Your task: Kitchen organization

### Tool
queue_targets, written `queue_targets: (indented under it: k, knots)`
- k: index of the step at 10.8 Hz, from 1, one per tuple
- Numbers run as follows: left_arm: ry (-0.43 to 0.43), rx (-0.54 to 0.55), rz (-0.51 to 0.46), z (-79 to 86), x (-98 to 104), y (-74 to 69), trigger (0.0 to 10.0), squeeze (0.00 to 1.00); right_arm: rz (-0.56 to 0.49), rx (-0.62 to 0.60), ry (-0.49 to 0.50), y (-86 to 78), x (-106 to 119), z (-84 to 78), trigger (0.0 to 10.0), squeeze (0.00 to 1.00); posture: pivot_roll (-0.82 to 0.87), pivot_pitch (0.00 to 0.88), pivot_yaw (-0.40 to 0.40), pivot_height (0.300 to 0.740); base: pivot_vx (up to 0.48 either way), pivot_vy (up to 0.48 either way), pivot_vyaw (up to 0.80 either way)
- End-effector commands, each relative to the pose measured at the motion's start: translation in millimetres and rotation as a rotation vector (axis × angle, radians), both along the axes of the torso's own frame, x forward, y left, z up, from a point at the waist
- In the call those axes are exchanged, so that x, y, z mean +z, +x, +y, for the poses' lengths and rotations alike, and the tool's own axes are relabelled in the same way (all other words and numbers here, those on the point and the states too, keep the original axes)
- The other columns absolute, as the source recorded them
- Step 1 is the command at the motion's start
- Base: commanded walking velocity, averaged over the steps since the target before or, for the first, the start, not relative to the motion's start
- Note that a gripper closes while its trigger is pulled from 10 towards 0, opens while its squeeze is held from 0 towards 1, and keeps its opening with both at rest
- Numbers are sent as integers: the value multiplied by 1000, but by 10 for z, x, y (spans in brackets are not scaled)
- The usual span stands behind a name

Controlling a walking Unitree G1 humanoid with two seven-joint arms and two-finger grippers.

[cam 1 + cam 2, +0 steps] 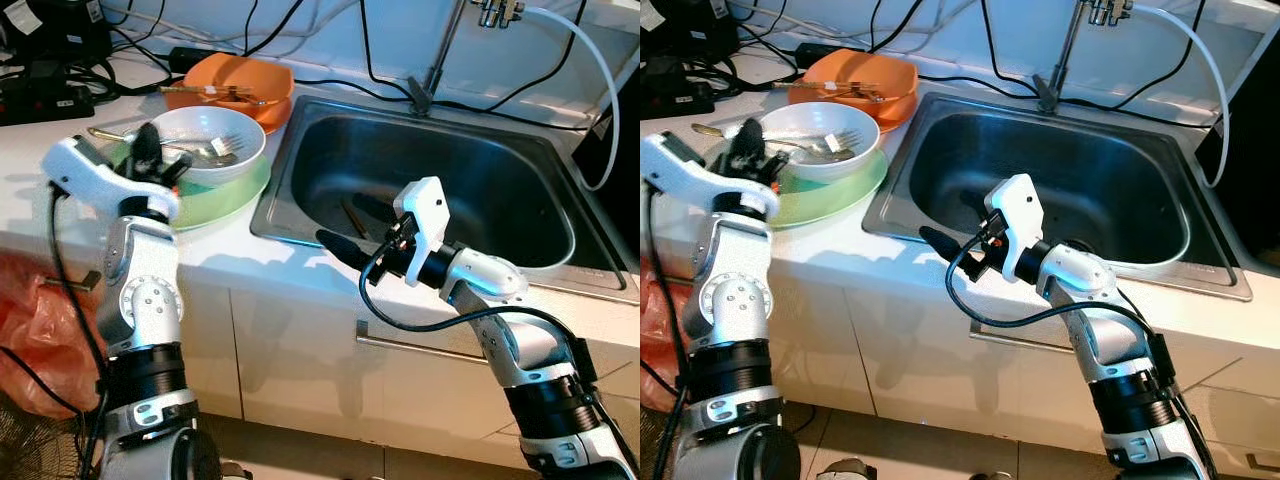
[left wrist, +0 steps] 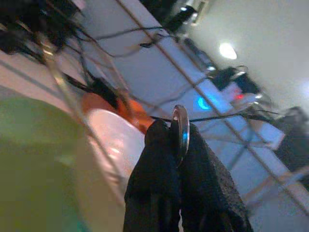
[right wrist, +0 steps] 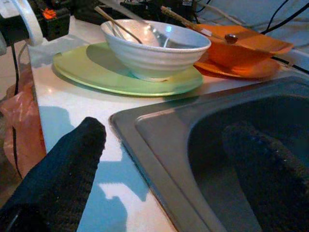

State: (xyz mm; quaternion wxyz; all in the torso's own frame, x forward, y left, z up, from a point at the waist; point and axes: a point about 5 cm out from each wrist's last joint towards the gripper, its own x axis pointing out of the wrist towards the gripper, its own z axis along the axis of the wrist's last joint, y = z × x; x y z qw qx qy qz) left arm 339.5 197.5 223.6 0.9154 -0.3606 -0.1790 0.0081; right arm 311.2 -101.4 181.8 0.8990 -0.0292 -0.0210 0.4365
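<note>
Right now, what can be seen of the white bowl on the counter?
The white bowl is round, with a faintly ribbed outer wall, and looks ceramic. It stands upright on a pale green plate, left of the steel sink, with an orange dish just behind it. A fork and other metal cutlery lie inside, handles poking over the rim. The left gripper is at its near-left rim.

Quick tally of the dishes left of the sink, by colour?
White bowl: 1
Green plate: 1
Orange dishes: 2, a bowl on a plate
Total: 4
</note>
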Motion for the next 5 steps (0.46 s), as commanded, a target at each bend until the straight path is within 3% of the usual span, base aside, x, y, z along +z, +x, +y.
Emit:
queue_targets:
  k: [1,3,5]
  knots:
    - [-9,-99,-73,-173,178,25,0,0,-27,-24,13,40,70,-34,10000,0,106,25,-86,740,0,0,0]
    - [-59,-215,-112,-340,228,38,0,0,13,-67,101,79,103,-41,10000,0,106,22,-75,740,0,0,0]
    - [-109,-340,-137,-562,261,52,0,0,83,-143,261,163,178,-63,10000,0,100,17,-65,740,0,0,0]
